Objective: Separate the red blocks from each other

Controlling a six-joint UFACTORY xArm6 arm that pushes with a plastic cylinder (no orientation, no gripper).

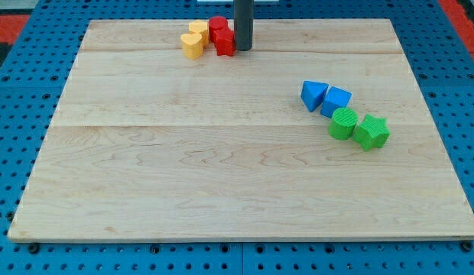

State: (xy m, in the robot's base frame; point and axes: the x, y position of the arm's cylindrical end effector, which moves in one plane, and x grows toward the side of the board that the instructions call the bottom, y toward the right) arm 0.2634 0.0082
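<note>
Two red blocks touch each other near the view's top: one (pixel 217 27) behind, the other (pixel 225 43) in front. Their shapes are hard to make out. My tip (pixel 242 49) stands just to the right of the front red block, touching or almost touching it. Two yellow blocks lie directly left of the red ones: one (pixel 198 30) behind and a heart-like one (pixel 192 45) in front, only the back one against the red pair.
On the view's right lie a blue triangle (pixel 313 95), a blue block (pixel 336 101), a green cylinder (pixel 343 123) and a green star (pixel 371 131) in a tight diagonal row. The wooden board (pixel 222 176) rests on a blue pegboard.
</note>
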